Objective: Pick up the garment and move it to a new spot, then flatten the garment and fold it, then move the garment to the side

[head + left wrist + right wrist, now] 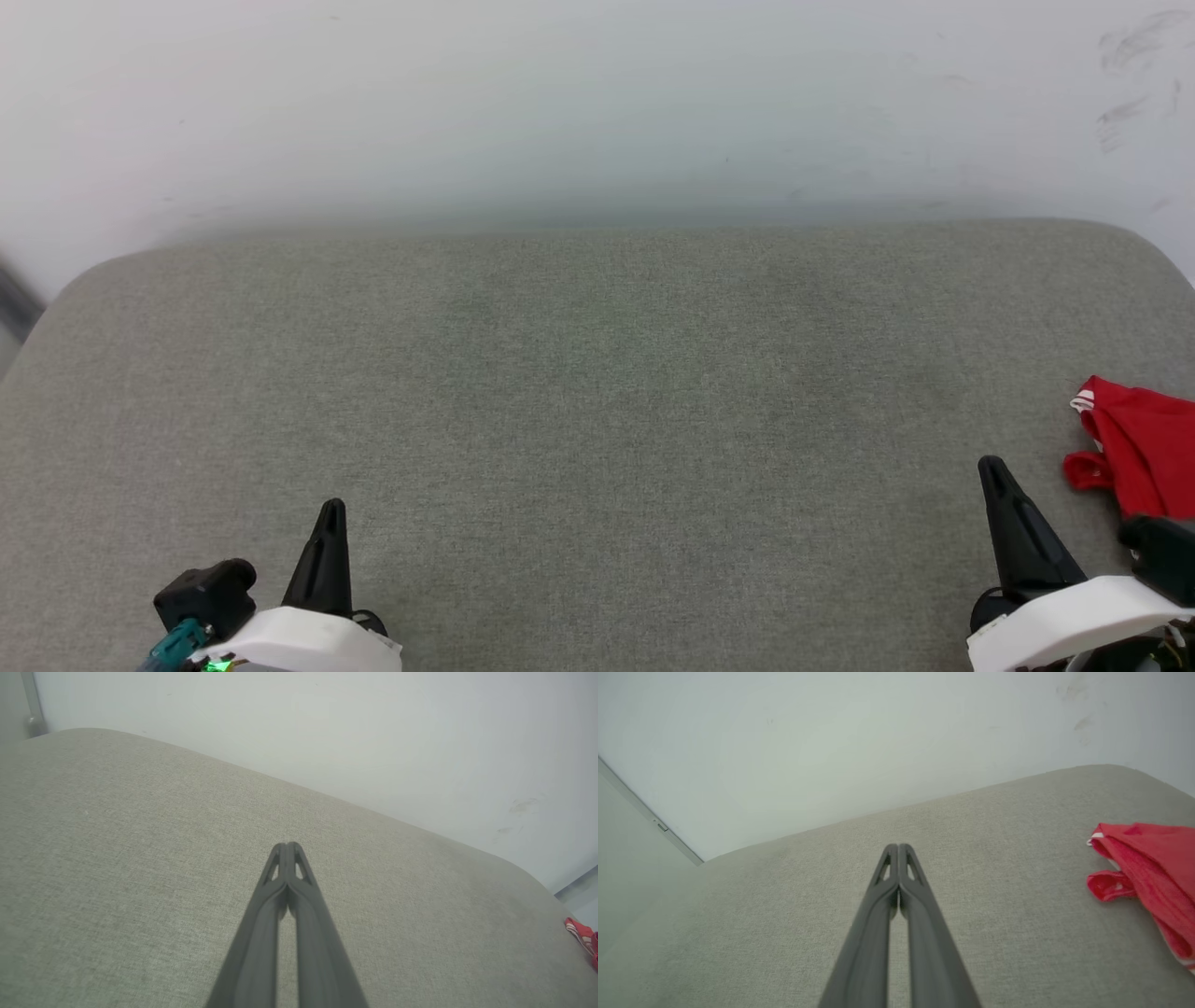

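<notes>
The garment [1141, 443] is a bunched red shirt with a bit of white trim, lying at the right edge of the grey cushion [597, 401]. In the right wrist view the garment [1153, 872] lies to the right of my fingers, apart from them. A small red and white piece of the garment [581, 935] shows at the far right of the left wrist view. My right gripper [991, 465] is shut and empty, just left of the shirt. At the lower left, my left gripper [331, 509] is shut with nothing in it, fingertips together over bare fabric.
A pale wall [597, 103] rises behind the cushion's far edge. The cushion's corners are rounded, and the wide middle of the fabric lies bare between the two grippers.
</notes>
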You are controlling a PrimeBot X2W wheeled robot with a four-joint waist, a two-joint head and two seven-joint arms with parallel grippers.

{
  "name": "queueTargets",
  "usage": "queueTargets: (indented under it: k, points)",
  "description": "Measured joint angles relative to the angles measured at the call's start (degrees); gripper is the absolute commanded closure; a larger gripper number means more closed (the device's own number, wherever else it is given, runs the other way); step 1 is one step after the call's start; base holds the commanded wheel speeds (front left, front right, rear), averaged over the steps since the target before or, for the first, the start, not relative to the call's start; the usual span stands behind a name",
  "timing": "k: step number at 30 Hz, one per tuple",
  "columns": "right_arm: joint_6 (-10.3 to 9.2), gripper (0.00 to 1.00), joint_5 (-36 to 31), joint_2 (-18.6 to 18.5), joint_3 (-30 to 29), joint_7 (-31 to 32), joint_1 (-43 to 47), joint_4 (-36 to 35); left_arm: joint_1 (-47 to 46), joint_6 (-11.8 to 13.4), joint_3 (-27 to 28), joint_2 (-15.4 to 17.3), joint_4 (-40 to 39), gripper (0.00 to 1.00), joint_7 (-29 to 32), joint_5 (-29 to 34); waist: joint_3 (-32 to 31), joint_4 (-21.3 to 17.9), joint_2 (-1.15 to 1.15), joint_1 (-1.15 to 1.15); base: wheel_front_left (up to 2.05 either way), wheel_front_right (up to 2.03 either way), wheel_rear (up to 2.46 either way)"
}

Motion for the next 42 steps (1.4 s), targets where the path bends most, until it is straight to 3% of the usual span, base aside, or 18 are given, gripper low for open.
queueTargets:
  k: [20, 42]
  points:
    - [-0.01, 1.00, 19.2, 0.0, -0.4, 0.6, -2.7, 4.6, -1.6, -1.9, 3.0, -1.6, 0.7, 1.00, 4.5, -16.2, 0.1, 0.3, 0.00, 0.00, 0.00, 0.00, 0.00]
    - [-0.01, 1.00, 35.7, -0.1, -0.9, 1.3, -5.0, 8.8, -3.3, -3.6, 5.7, -2.8, 1.4, 1.00, 8.7, -30.4, 0.3, 0.5, 0.00, 0.00, 0.00, 0.00, 0.00]
